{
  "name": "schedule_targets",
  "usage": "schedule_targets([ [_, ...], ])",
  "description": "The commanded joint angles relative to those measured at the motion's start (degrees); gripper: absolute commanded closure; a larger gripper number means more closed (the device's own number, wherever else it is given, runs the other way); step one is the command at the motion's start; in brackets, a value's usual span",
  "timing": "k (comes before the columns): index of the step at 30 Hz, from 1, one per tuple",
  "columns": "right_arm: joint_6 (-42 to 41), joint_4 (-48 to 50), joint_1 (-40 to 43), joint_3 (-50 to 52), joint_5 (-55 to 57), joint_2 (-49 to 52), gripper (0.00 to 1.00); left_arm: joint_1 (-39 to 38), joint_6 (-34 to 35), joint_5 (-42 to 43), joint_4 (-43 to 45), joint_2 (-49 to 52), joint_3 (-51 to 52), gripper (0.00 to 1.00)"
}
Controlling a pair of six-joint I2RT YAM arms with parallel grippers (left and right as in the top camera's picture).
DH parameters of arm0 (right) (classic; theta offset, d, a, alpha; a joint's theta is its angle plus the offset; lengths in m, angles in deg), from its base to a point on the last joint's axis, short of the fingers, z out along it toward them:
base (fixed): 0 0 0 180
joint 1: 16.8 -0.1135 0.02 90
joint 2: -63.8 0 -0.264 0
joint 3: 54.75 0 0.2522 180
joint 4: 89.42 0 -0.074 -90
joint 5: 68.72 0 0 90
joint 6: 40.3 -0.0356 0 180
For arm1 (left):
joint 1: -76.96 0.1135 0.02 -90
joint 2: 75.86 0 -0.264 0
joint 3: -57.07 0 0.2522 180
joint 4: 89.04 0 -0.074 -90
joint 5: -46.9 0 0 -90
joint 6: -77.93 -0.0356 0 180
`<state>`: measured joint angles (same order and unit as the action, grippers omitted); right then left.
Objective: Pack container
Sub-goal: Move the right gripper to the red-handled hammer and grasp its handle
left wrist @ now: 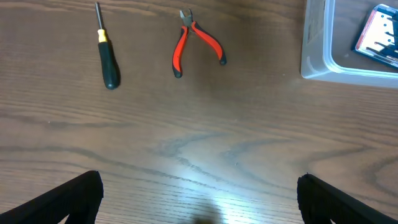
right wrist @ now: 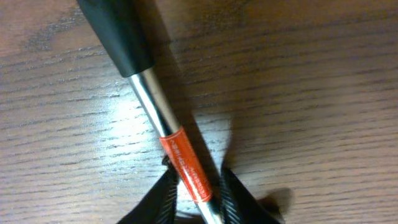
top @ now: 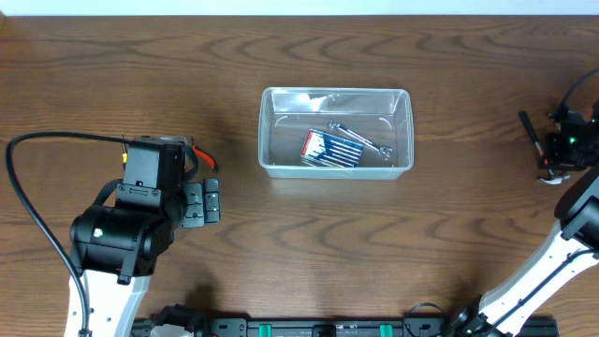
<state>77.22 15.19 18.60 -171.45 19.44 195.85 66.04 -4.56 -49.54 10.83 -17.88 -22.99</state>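
The clear plastic container [top: 335, 92] sits at the table's middle; its corner also shows in the left wrist view [left wrist: 314, 56]. It holds a blue case of bits [top: 329, 150] and a metal wrench [top: 363, 140]. My right gripper [right wrist: 198, 175] is closing on the metal shaft of a black-handled tool with an orange label [right wrist: 144, 84], at the table's far right [top: 532, 136]. My left gripper [left wrist: 199, 196] is open and empty over bare wood, left of the container [top: 211, 201].
A black-and-yellow screwdriver [left wrist: 107, 56] and red-handled pliers [left wrist: 193, 43] lie on the table ahead of my left gripper; the arm hides most of them in the overhead view. The blue case also shows in the left wrist view [left wrist: 379, 34].
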Motion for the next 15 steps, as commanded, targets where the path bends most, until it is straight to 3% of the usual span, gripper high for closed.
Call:
schedule_targets([
  [1, 0.4, -0.4, -0.3, 1.4, -0.9, 2.3, 0.81, 0.3, 0.3, -0.5, 0.0, 0.0, -0.7, 0.02],
  [15, 0.4, -0.5, -0.3, 1.4, -1.0, 2.3, 0.94, 0.3, 0.3, -0.5, 0.0, 0.0, -0.7, 0.02],
])
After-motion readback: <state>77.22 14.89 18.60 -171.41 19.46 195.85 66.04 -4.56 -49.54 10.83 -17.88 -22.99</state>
